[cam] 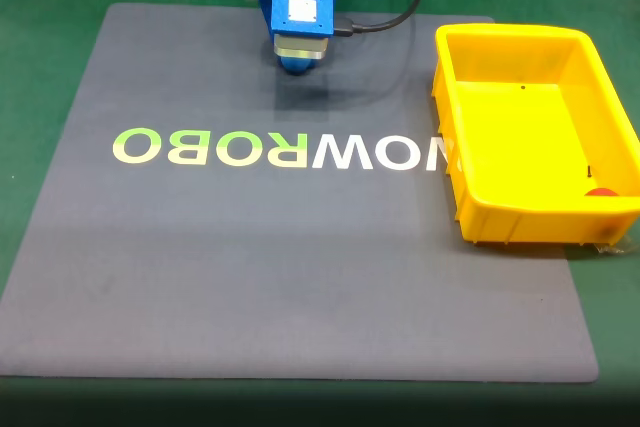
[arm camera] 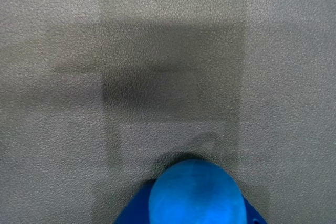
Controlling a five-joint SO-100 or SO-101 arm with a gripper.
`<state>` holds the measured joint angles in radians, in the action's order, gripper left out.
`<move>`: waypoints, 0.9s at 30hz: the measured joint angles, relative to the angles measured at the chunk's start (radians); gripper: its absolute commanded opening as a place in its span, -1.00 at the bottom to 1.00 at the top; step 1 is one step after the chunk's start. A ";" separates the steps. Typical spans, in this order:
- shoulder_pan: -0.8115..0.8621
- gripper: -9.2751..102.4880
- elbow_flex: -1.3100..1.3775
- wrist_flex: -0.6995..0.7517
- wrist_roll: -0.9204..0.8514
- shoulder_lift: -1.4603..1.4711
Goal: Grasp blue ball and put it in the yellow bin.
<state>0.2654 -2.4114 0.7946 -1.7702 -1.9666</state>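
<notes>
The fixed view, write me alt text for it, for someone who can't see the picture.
A blue robot gripper points down at the far edge of a dark grey mat, with the small matte blue ball at its tip. A large bright yellow plastic bin sits at the mat's right edge, a small red object in its near right corner.

Even, fairly bright overhead light fills the fixed view, which stays sharp throughout. A soft rectangular shadow (cam: 302,99) lies on the grey mat (cam: 200,287) just below the arm. In the wrist view the mat's grain is crisp, layered blocky shadows darken the centre, and the blue ball (arm camera: 197,192) at the bottom edge is blurred.
</notes>
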 measured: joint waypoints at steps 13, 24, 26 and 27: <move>-0.012 -0.83 0.000 -0.002 0.006 -0.005; -0.064 -0.83 -0.002 -0.121 -0.005 -0.196; -0.084 -0.83 -0.002 -0.173 -0.009 -0.230; -0.097 -0.83 -0.002 -0.202 -0.012 -0.242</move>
<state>0.1687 -2.4130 0.5921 -1.7825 -2.2089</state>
